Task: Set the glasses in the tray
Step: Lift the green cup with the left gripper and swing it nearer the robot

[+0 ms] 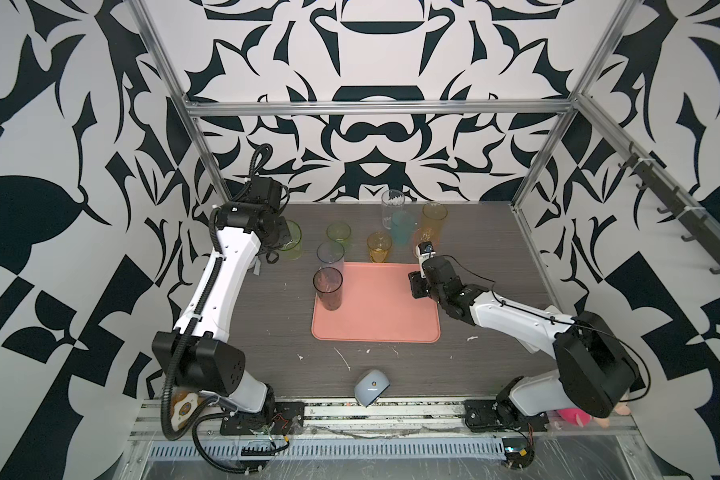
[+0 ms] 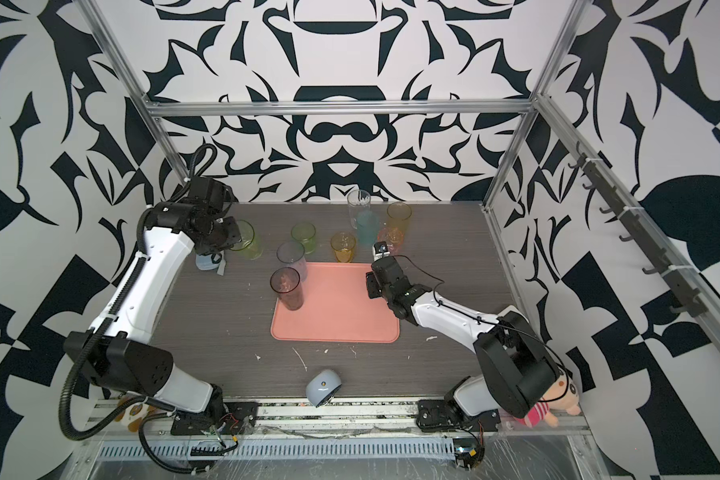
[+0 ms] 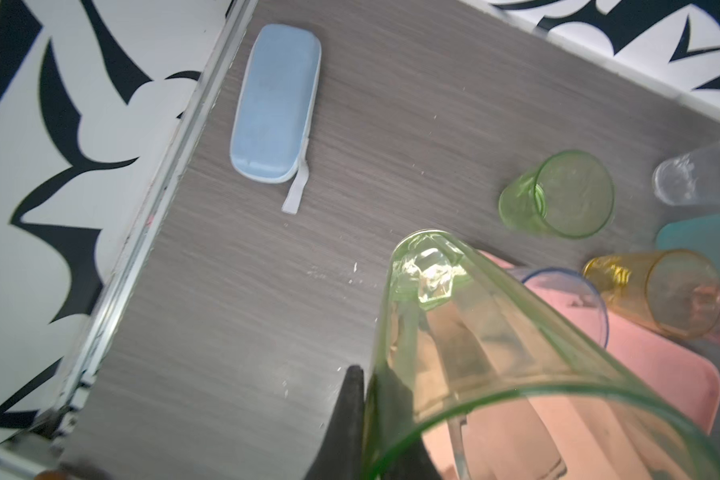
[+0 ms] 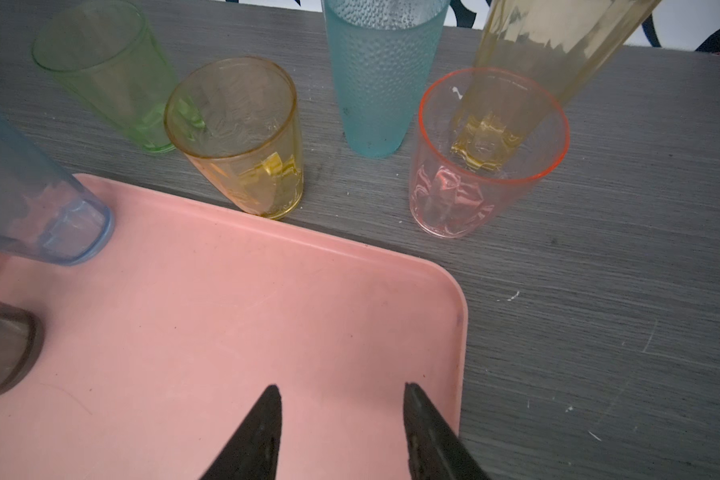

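My left gripper (image 3: 364, 374) is shut on the rim of a tall green glass (image 3: 495, 340), one finger inside and one outside. In both top views this glass (image 1: 290, 242) (image 2: 248, 241) is at the far left of the table. The salmon-pink tray (image 1: 375, 320) (image 4: 225, 332) carries a grey glass (image 1: 329, 289) and a blue glass (image 1: 330, 257) at its left end. My right gripper (image 4: 341, 388) (image 1: 422, 259) hangs open and empty over the tray's far right corner. Behind the tray stand a short green glass (image 1: 339, 232), a short amber glass (image 1: 379, 246), a teal glass (image 1: 402, 226), a clear glass (image 1: 393, 208), a tall amber glass (image 1: 434, 218) and a pink glass (image 4: 474, 178).
A pale-blue oblong case (image 3: 275, 104) lies by the left frame rail, under my left wrist. A pale-blue mouse-like object (image 1: 371, 387) sits near the front edge. A plush toy (image 2: 553, 403) lies by the right arm's base. Aluminium posts stand at the far corners.
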